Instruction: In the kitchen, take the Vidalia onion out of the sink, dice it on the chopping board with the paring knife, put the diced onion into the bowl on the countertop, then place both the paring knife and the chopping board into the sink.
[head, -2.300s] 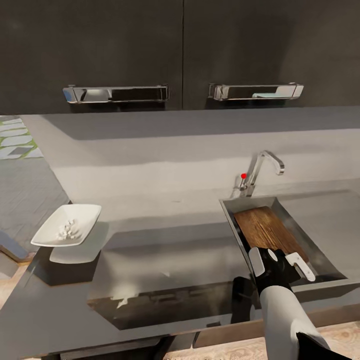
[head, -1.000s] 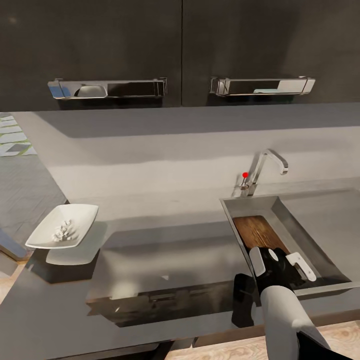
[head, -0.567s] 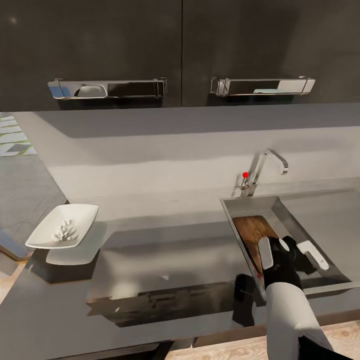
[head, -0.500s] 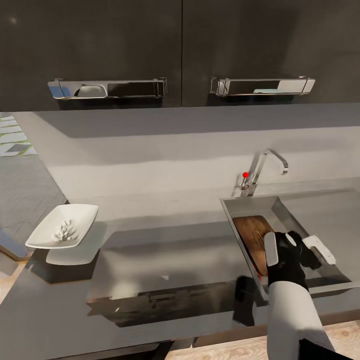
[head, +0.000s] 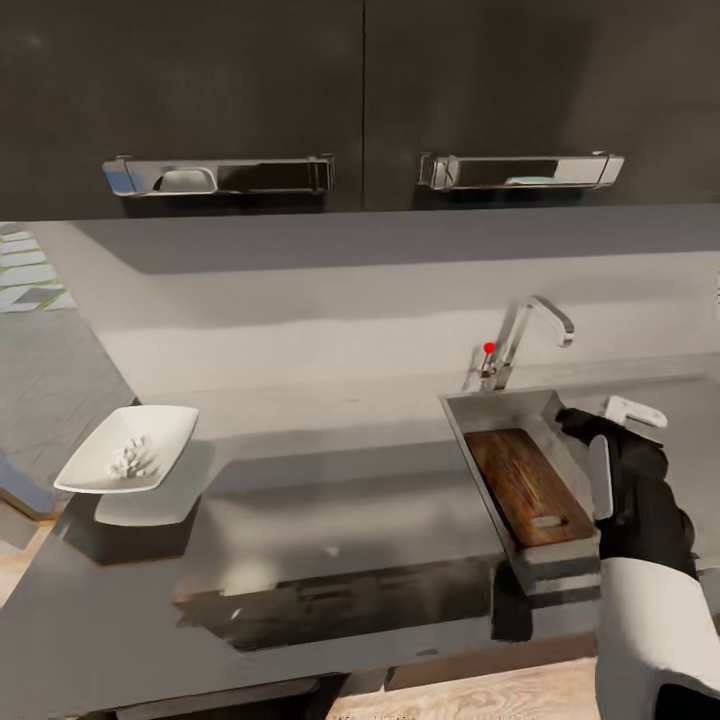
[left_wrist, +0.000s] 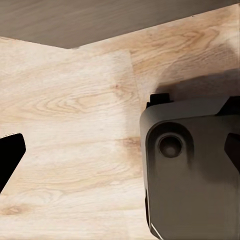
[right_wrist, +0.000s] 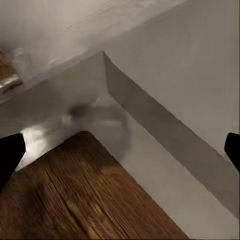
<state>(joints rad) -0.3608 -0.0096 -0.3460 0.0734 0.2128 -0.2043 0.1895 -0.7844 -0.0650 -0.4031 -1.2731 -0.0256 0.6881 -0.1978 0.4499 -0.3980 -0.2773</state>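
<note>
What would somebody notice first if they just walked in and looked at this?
Probably the brown chopping board lying inside the shiny sink, with the robot's right claw open just above the sink's right side. Next, the white bowl holding small white pieces, over at the countertop's left end.

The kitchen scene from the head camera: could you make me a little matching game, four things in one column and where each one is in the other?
Things:
1. chopping board
2. bowl
3. tap
4. right tool

Places:
A. at the countertop's left end
B. lying inside the sink
C. above the sink's right side
D. behind the sink, by the wall

Pairs: 1-B, 2-A, 3-D, 4-C
</note>
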